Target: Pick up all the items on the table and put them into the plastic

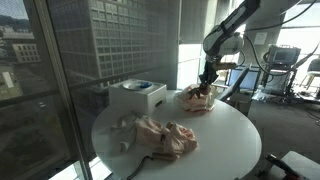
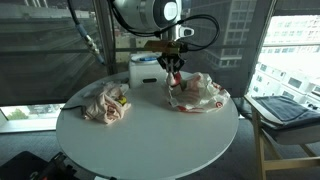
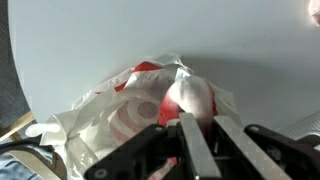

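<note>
Hanging low over the red and white plastic bag (image 2: 203, 95), just right of the middle in an exterior view. Pressing the fingers (image 3: 187, 145) close together, with only a thin slit between them in the wrist view. Holding something small and whitish with red on it in that slit.

Seeing the bag lying crumpled and floppy on the round white worktop (image 2: 160, 140), right under the fingers and filling the lower middle of the wrist view. Seeing a crumpled pinkish cloth with a bit of yellow on it at the left middle, well apart. Seeing a white box (image 2: 148, 68) sitting behind, near the top middle.

Worrying about a few things from here:
- Maybe missing the opening, with the bag mouth not showing clearly, and dropping stuff on top of the bag or beside it.
- Maybe pushing down too far and squashing the mouth shut.
- Maybe snagging the thin plastic and dragging the whole bag along, with nothing pinning it down.
- Maybe sliding it off the right edge of the worktop, already close by.
</note>
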